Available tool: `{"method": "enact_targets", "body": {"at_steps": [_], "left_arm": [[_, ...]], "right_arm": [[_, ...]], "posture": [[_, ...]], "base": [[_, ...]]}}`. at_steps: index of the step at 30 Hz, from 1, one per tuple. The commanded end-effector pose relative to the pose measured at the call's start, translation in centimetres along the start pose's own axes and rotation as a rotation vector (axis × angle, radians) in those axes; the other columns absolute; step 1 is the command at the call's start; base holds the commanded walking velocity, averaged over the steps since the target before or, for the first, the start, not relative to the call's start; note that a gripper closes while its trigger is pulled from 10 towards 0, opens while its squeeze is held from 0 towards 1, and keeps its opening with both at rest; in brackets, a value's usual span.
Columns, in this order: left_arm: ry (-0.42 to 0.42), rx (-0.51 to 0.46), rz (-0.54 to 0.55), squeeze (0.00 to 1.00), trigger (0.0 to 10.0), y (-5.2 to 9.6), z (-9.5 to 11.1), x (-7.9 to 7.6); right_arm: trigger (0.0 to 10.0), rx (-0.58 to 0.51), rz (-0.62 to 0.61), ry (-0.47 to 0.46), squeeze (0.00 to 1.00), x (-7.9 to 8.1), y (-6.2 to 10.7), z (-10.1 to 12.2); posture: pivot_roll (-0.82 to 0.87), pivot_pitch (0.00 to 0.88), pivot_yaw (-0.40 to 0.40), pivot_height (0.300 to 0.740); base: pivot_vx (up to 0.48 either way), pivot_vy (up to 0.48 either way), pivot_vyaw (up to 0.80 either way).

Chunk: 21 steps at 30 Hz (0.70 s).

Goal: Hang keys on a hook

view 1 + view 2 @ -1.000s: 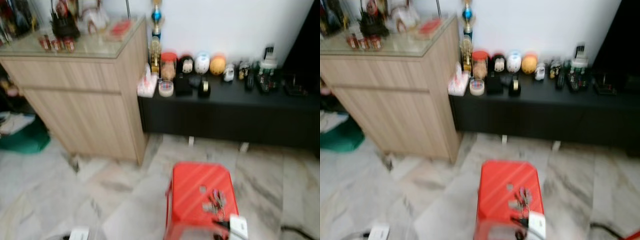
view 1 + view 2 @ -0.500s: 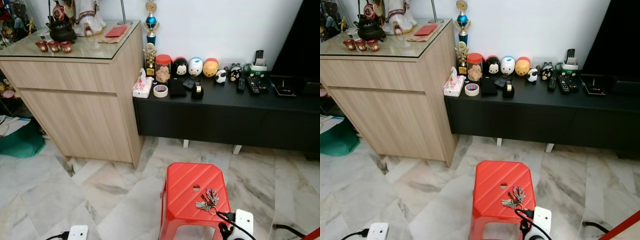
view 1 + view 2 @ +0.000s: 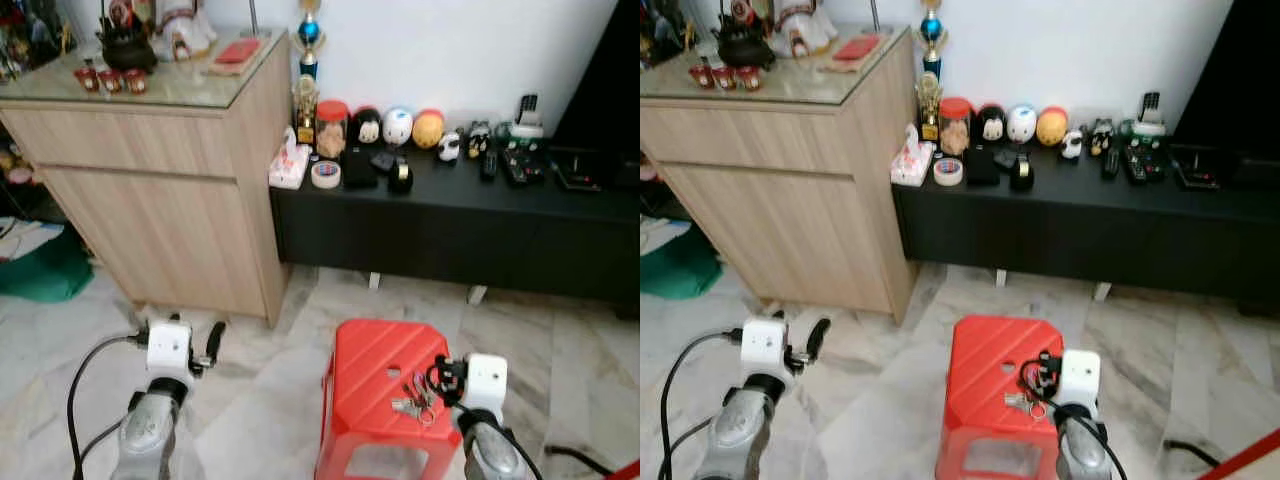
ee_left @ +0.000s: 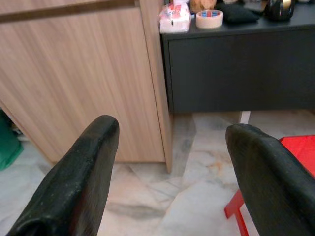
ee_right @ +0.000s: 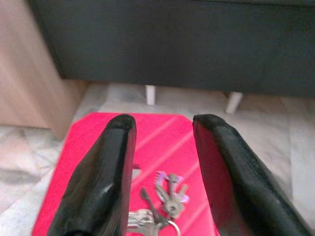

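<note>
While the right gripper hovers over the near edge of the stool, its two fingers stand apart with nothing between them, and the keys lie just below and ahead of the gap. They rest flat on the red seat, towards its near right corner, beside the small hole in the top. From the head views the gripper sits close to the bunch, just to its right and a little above; whether a fingertip already touches the seat is hard to tell from here.

The keys look like a small metal bunch on a ring: light, hard and loose, so the single keys will likely swing and slide on the smooth ribbed plastic if nudged. The ring, lying at the near end of the bunch, seems the best place to take hold, since it also leaves a loop free for the hook; pinching a single flat key risks it pivoting or slipping out.

The left gripper is held forward over the marble floor, fingers wide apart and empty, facing the wooden cabinet and the black bench along the wall. No hook can be made out from this spot.
</note>
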<state>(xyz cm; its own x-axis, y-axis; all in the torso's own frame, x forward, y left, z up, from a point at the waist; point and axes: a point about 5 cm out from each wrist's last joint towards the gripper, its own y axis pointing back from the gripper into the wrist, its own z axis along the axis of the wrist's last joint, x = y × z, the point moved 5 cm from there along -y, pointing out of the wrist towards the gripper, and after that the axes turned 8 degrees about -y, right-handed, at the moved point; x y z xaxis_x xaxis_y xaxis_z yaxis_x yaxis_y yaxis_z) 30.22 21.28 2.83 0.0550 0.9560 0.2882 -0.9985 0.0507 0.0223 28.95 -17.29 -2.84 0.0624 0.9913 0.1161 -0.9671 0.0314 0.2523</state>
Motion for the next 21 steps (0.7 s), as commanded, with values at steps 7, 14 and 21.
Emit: {"method": "enact_targets", "body": {"at_steps": [7, 14, 21], "left_arm": [[0.013, -0.054, 0.052, 0.0, 10.0, 0.8, 1.7, 0.9], [0.043, -0.044, 0.044, 0.0, 10.0, 0.6, 2.2, 0.2], [0.019, -0.026, 0.031, 0.0, 10.0, -0.1, 2.3, 1.4]], "right_arm": [[10.0, -0.098, 0.004, 0.04, 0.0, -0.1, 0.8, 1.8], [10.0, -0.08, -0.059, 0.053, 0.0, -1.6, 0.6, 2.2], [10.0, -0.034, -0.118, -0.014, 0.0, -1.2, 0.7, 1.0]], "posture": [[0.05, 0.0, -0.045, 0.74], [0.07, 0.0, -0.057, 0.74], [0.05, 0.0, -0.016, 0.74]], "base": [[0.0, 0.0, 0.0], [0.0, 0.0, 0.0], [0.0, 0.0, 0.0]]}}
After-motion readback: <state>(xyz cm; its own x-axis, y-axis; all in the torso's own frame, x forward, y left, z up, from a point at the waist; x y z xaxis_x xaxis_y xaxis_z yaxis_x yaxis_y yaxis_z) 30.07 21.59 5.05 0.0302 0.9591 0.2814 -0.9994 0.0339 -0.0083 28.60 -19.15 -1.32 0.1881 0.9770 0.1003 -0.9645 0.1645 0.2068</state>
